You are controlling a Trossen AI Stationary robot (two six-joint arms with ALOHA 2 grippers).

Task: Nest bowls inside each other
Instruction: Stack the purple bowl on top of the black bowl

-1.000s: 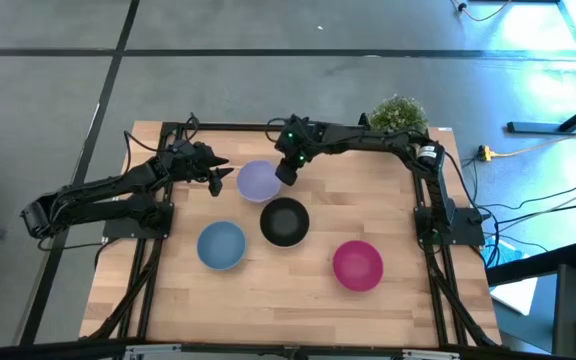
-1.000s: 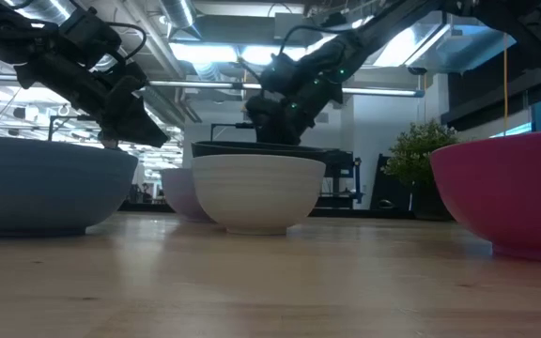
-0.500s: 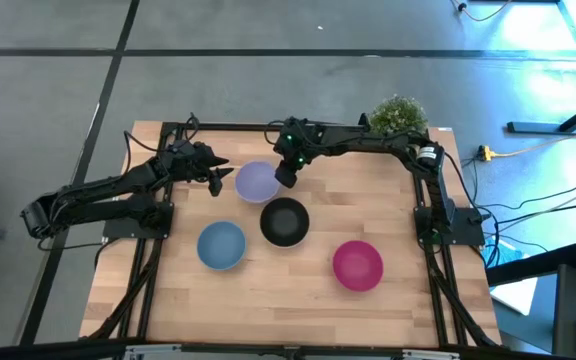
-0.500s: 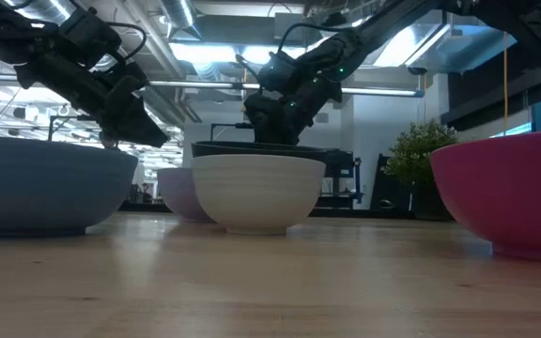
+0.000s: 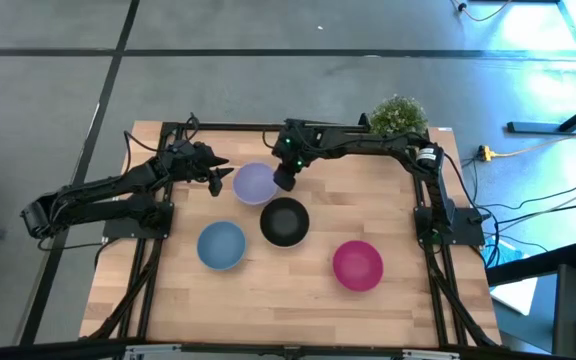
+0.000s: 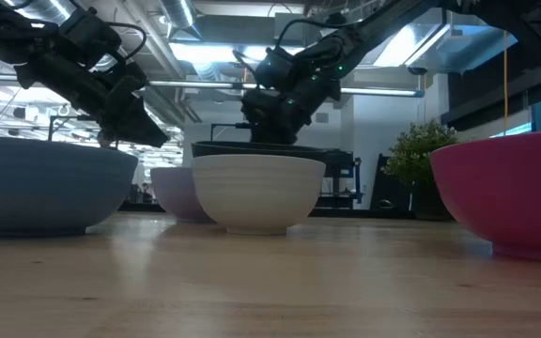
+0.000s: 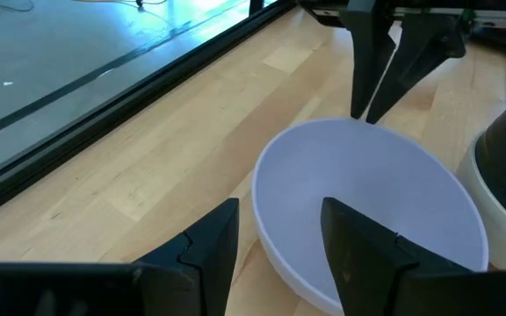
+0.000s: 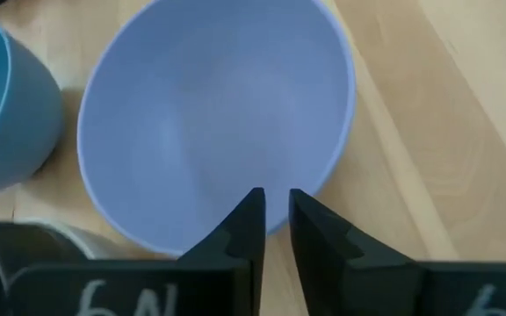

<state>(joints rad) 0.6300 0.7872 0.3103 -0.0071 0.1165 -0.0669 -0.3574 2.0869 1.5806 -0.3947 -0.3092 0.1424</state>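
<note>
The lavender bowl (image 5: pixel 256 183) stands on the table's far middle. My right gripper (image 5: pixel 284 178) is at the bowl's right-hand rim, its fingers still slightly apart. My left gripper (image 5: pixel 220 179) hovers open just left of the same bowl, above the table, touching nothing; in the left wrist view its fingers (image 7: pixel 358 250) stand on either side of the bowl's near rim. The black bowl (image 5: pixel 284 221) sits inside the white bowl (image 6: pixel 258 192). The blue bowl (image 5: pixel 221 245) and the magenta bowl (image 5: pixel 357 265) rest on their bases nearer the front. My right gripper pushes against the lavender bowl's rim (image 8: pixel 319 189) on the side toward the table's right, not pinching it yet. The fingers (image 7: pixel 372 83) come from above, pointing down. The bowl stays upright, and its base (image 6: pixel 188 218) shows down at the table top.
A small green potted plant (image 5: pixel 399 113) stands at the far right corner. The black-in-white stack sits close to the lavender bowl's near right side. Bare wood (image 5: pixel 268 300) stretches along the front of the table.
My right gripper has moved a little toward the table's left, and the lavender bowl has slid the same way with it. The other bowls have stayed put.
</note>
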